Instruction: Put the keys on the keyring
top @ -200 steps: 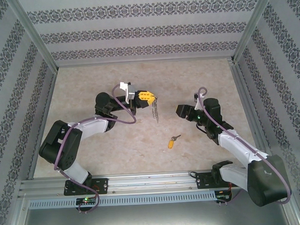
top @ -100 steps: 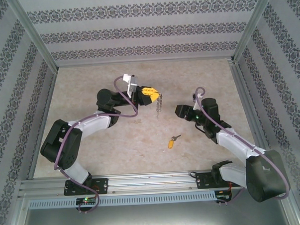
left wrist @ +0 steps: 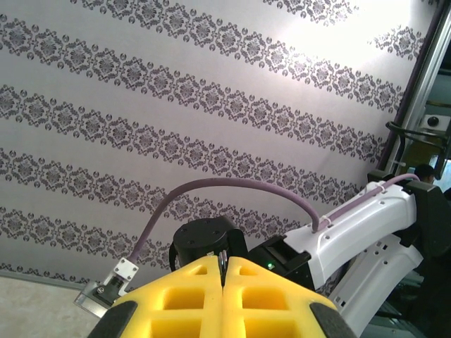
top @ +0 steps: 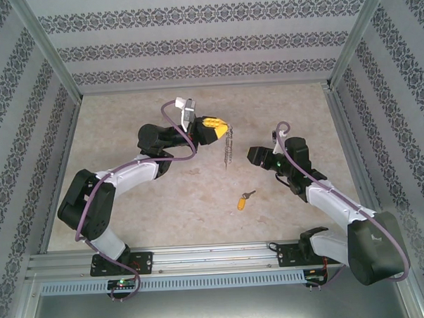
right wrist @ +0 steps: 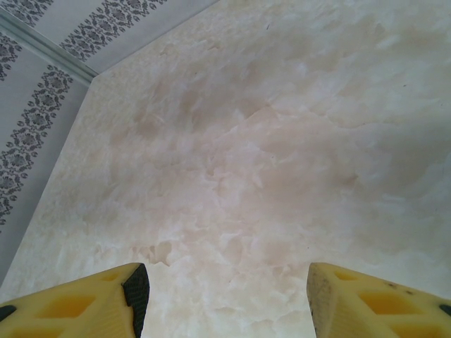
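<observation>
The key (top: 245,199), with a yellow-orange head and a short silver blade, lies flat on the table near the front middle. My left gripper (top: 223,127) is raised above the table's middle and shut on the keyring (top: 229,148), whose silvery chain links dangle below the yellow fingers. In the left wrist view a thin dark sliver of the keyring (left wrist: 224,259) is pinched between the closed fingers (left wrist: 190,296). My right gripper (top: 253,156) hovers to the right of the chain and behind the key. Its fingers (right wrist: 134,289) stand open over bare tabletop with nothing between them.
The marble-look table (top: 165,210) is walled by patterned panels (top: 193,47) on three sides. A metal rail (top: 202,258) runs along the near edge, where both arm bases sit. My right arm (left wrist: 366,225) shows close ahead in the left wrist view.
My left gripper has lifted and moved back and to the right with the keyring, and the chain has swung along with it. The right arm and the key have barely moved.
</observation>
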Robot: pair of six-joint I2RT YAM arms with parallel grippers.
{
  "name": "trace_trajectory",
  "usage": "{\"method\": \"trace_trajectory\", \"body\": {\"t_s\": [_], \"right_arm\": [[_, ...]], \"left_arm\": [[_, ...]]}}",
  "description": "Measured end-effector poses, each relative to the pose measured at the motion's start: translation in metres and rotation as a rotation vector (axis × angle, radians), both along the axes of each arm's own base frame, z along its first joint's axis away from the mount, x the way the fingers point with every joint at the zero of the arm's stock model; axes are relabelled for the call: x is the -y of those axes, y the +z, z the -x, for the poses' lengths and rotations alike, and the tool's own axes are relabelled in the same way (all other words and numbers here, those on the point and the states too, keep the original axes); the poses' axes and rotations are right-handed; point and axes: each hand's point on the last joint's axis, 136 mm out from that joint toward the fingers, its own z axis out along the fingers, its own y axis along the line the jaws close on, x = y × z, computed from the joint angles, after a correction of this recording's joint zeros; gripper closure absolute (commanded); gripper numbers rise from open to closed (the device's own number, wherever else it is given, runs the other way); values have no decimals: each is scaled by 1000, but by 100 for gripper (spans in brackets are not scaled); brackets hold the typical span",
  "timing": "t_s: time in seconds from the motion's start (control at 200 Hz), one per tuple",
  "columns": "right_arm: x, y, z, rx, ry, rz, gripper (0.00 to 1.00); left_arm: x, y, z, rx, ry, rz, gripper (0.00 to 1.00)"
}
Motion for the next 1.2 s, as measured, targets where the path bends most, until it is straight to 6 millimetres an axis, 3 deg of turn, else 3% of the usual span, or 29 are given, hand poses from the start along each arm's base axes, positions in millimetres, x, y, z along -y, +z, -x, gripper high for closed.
{"method": "trace_trajectory", "body": {"t_s": [0.28, 0.475, 0.754, 1.199], "right_arm": [[-4, -4, 0, -13, 10, 4, 38], [-6, 6, -6, 9, 12, 2, 38], [-13, 25, -12, 50, 28, -6, 38], [-14, 49, 2, 114, 58, 1, 38]], "left_arm": [[-3, 7, -2, -25, 23, 16, 100], [-5, 13, 4, 11, 52, -34, 100], [-7, 0, 9, 25, 107, -224, 100], [-13, -24, 9, 12, 139, -502, 100]]}}
